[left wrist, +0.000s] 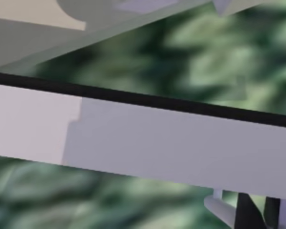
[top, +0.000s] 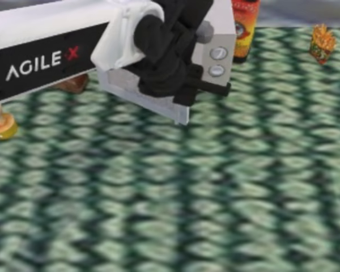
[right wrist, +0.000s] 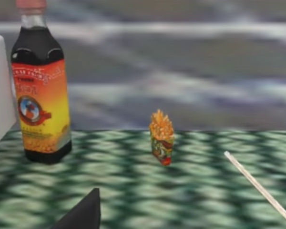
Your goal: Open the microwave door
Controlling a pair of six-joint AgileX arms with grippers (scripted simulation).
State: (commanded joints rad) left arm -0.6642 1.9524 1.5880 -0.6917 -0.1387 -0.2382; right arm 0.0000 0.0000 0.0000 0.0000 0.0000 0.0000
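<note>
Top view: my left gripper (top: 184, 85) sits over the microwave (top: 218, 39) at the table's far edge.
Door (top: 144, 96): swung partly outward — angled off the front.
Left fingers: cannot tell whether apart or clamped.
Right arm: out of sight.

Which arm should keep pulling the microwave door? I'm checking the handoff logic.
Left. The left gripper is already at the microwave door, which stands partly swung out from the microwave. The right arm is out of the top view, its camera facing a sauce bottle.
</note>
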